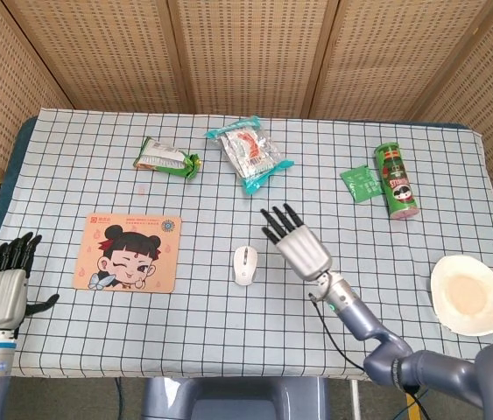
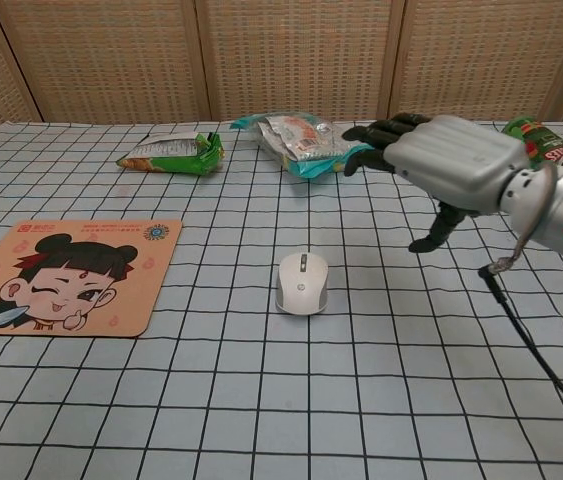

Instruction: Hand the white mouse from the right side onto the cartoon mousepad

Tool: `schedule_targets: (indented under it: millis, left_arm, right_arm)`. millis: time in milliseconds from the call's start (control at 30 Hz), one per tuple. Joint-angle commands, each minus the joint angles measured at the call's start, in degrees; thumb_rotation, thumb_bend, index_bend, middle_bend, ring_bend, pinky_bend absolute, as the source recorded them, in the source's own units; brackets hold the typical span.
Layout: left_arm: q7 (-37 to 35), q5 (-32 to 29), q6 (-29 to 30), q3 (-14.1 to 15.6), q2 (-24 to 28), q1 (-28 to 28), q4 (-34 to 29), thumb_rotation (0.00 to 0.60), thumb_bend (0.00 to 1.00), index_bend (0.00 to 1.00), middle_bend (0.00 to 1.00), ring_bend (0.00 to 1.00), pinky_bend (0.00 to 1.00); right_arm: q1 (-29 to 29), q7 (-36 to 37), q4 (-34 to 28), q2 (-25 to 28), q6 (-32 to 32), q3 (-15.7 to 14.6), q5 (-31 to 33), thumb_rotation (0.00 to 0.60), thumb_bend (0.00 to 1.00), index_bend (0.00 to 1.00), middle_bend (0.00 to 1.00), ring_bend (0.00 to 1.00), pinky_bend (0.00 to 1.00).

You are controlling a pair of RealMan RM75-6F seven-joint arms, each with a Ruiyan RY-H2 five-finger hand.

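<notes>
The white mouse (image 1: 245, 264) (image 2: 302, 284) lies flat on the checked cloth in the table's middle, a short way right of the cartoon mousepad (image 1: 129, 252) (image 2: 58, 277). My right hand (image 1: 297, 244) (image 2: 447, 162) hovers above the table to the right of the mouse, fingers spread and holding nothing. At the table's near left corner my left hand (image 1: 3, 290) hovers above the cloth, fingers apart and empty; the chest view does not show it.
At the back lie a green snack packet (image 1: 167, 158) (image 2: 169, 153) and a teal snack bag (image 1: 248, 153) (image 2: 301, 139). A green chip can (image 1: 396, 179) (image 2: 551, 158) and a green sachet (image 1: 362, 183) (image 2: 494, 175) lie at the right. A white plate (image 1: 470, 295) sits near the right edge.
</notes>
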Motion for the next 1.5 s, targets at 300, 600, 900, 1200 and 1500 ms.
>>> schedule_targets:
  millis: [300, 600, 900, 1200, 1500]
  left_arm:
    - [0.40, 0.70, 0.17, 0.38, -0.47, -0.05, 0.23, 0.600, 0.02, 0.00, 0.00, 0.00, 0.00]
    - [0.66, 1.25, 0.34, 0.64, -0.89, -0.05, 0.59, 0.600, 0.02, 0.00, 0.00, 0.00, 0.00]
    - [0.74, 2.14, -0.23, 0.94, -0.83, -0.51, 0.69, 0.600, 0.02, 0.00, 0.00, 0.00, 0.00]
    - [1.40, 5.32, -9.87, -1.41, 1.89, -8.99, 1.06, 0.600, 0.02, 0.04, 0.00, 0.00, 0.00]
    - [0.48, 11.74, -18.32, -2.75, -1.24, -19.16, 6.24, 0.600, 0.03, 0.12, 0.00, 0.02, 0.09]
  right_arm:
    - [-10.14, 8.24, -3.34, 5.59, 7.40, -2.74, 3.37, 0.600, 0.18, 0.17, 0.02, 0.00, 0.05]
    - [-18.87, 17.37, -1.22, 7.94, 14.80, -6.22, 1.92, 0.600, 0.18, 0.17, 0.02, 0.00, 0.04]
    - [-23.57, 21.10, -0.84, 10.65, 18.98, -7.45, -0.09, 0.600, 0.18, 0.17, 0.02, 0.00, 0.03]
    - [-25.52, 24.38, -2.99, 13.97, 20.83, -5.95, -1.52, 0.600, 0.18, 0.17, 0.02, 0.00, 0.03]
    - [-26.14, 26.45, -3.41, 15.06, 20.43, -4.76, -2.12, 0.600, 0.18, 0.18, 0.02, 0.00, 0.03]
